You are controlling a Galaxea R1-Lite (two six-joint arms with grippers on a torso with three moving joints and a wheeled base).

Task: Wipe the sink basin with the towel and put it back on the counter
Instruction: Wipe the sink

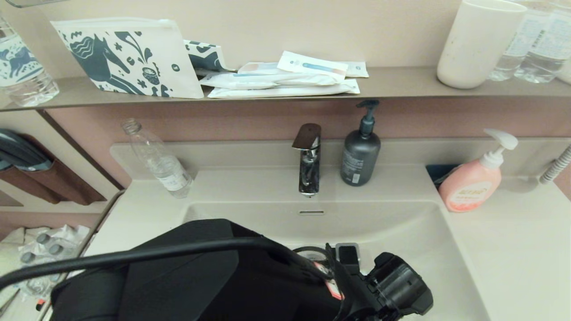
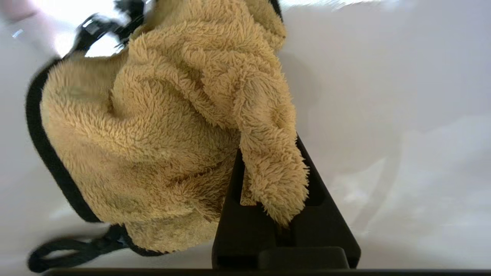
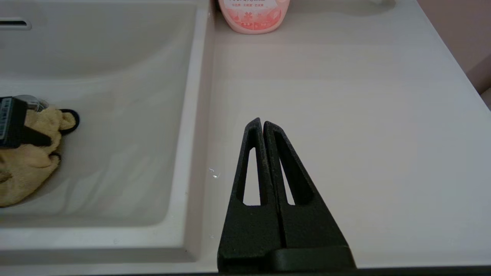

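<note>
A pale bathroom surface is seen around a glossy off-white sink basin, with a chrome tap and a dark pump bottle behind the basin, a pink soap bottle at the basin's back right corner, and a clear plastic bottle leaning at the back left. A brown-grey shelf above carries a patterned pouch, flat packets and a white cup.

The left arm is reached down into the basin. The left end effector is clamped on a fold of the yellow towel, whose bulk is bunched against the basin's white surface, its black trim and thin loop trailing beside it. In the right wrist view the towel is seen on the basin floor near the drain.

The right end effector is held over the bare surface to the right of the basin, its fingers pressed together on nothing.
</note>
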